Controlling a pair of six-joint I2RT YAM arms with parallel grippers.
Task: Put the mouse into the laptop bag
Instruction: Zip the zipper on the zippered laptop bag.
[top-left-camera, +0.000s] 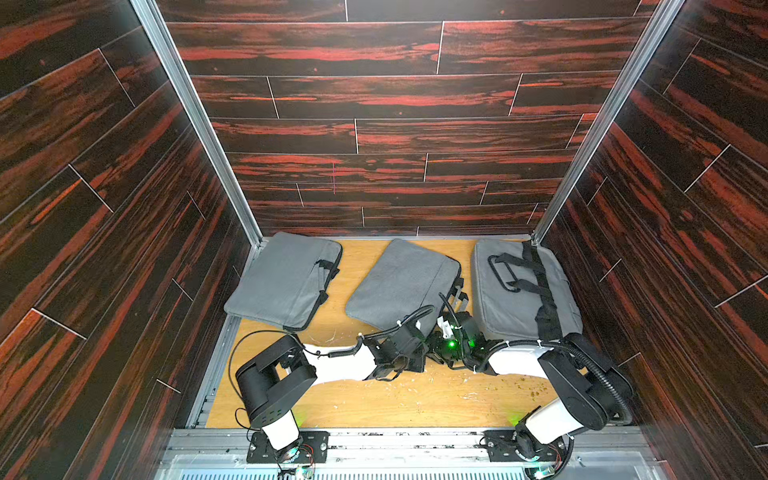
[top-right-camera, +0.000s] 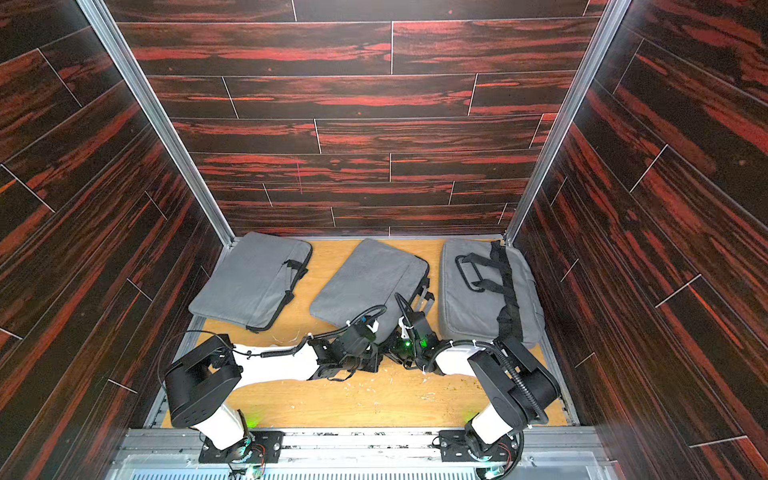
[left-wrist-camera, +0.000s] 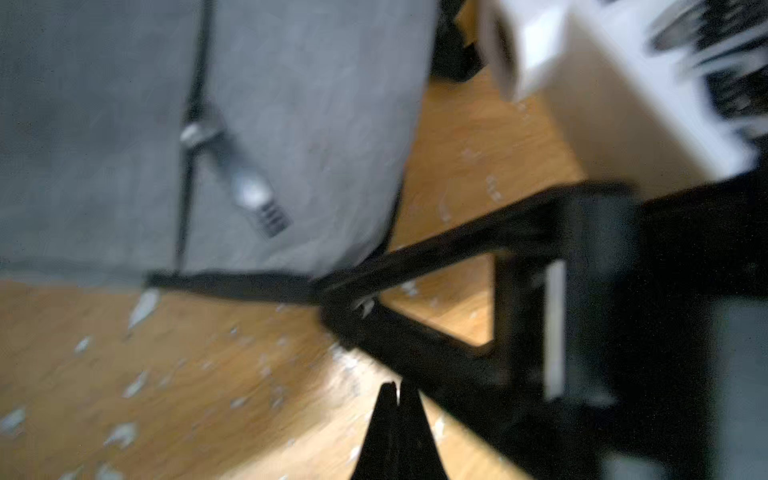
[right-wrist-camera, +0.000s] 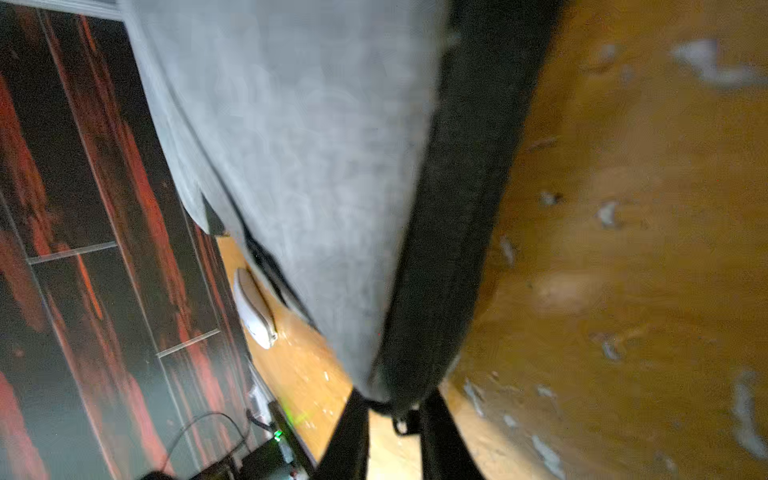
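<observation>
Nearest the camera in both top views, two arms come in from the frame's bottom edge. The left arm (top-left-camera: 340, 361) and the right arm (top-left-camera: 515, 359) reach inward over the wooden table (top-left-camera: 415, 399), and their wrists nearly meet at lower centre.

The left gripper (left-wrist-camera: 397, 388) has its fingertips pressed together with nothing between them. The right gripper (right-wrist-camera: 395, 401) has its two fingers a little apart, astride the black-trimmed near corner of the middle laptop bag (top-left-camera: 399, 282). Whether they pinch it cannot be told.

One white mouse (right-wrist-camera: 254, 309) lies on the bare wood just beside that bag's edge, left of centre in the right wrist view and outside every bag.

Three grey laptop bags lie in a row further back. The left-hand laptop bag (top-left-camera: 282, 278) and the right-hand laptop bag (top-left-camera: 511, 291) flank the middle one, and the right-hand one is crossed by one black strap. Behind them stands the dark, red-streaked back wall (top-left-camera: 395, 104).
</observation>
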